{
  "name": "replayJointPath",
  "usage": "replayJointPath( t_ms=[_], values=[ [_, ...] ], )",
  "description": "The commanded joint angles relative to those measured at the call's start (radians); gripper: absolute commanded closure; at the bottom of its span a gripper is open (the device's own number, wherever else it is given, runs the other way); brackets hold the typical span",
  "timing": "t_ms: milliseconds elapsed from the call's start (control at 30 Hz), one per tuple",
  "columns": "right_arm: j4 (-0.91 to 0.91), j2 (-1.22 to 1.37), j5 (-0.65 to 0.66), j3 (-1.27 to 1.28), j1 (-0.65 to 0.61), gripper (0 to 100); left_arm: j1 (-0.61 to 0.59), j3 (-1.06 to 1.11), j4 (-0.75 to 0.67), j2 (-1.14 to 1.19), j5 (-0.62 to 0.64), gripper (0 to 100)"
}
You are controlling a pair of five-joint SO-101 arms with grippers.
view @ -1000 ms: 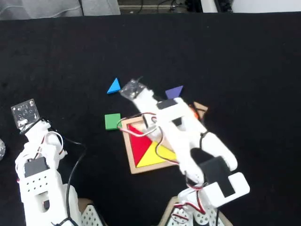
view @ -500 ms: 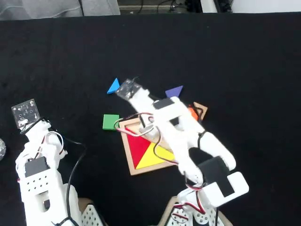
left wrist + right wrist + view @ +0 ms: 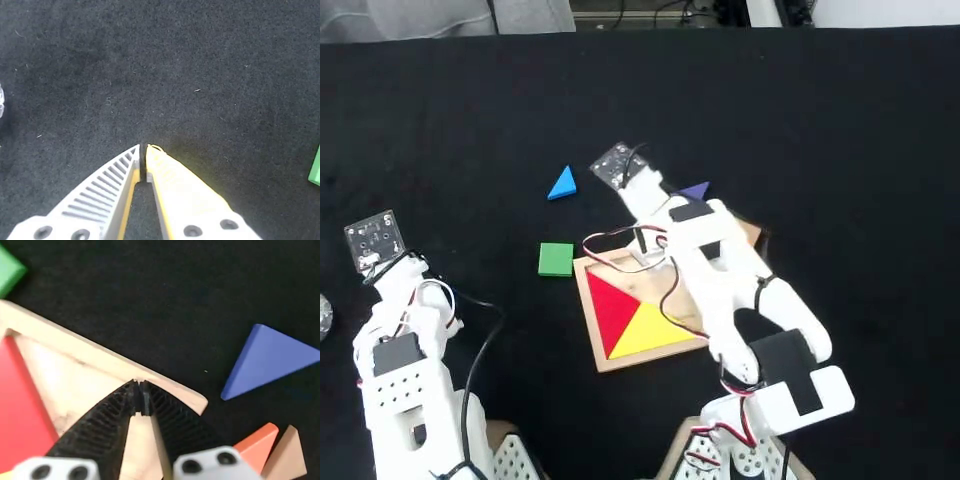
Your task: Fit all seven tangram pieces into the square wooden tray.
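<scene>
Left gripper over black table

tray: red triangle, yellow triangle inside | green square, blue triangle outside (well apart)

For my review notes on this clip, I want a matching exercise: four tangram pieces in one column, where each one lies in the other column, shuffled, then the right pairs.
Pieces
1. red triangle
2. green square
3. light blue triangle
4. dark blue triangle

Places
A. on the black cloth, close to a corner of the wooden tray
B. partly hidden behind the right arm in the high view
C. inside the tray, edge to edge with the yellow triangle
D. alone on the cloth, beyond the green square

Pairs: 1-C; 2-A; 3-D; 4-B
</scene>
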Motion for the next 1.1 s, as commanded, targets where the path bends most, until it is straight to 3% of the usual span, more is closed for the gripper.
replayJointPath(
  t_ms=[0, 467, 767, 1067],
  values=[
    [-0.008, -0.031, -0.011, -0.022, 0.014, 98.7, 0.001, -0.004, -0.014, -0.005, 0.003, 97],
    [-0.006, 0.076, -0.014, -0.076, 0.014, 98.7, 0.001, -0.004, -0.015, -0.005, 0.003, 97],
    [-0.017, 0.087, -0.064, -0.127, 0.137, 98.7, 0.001, -0.004, -0.015, -0.005, 0.003, 97],
    [-0.006, 0.082, -0.071, -0.131, 0.147, 98.7, 0.001, -0.002, -0.031, -0.005, 0.003, 97]
  ],
)
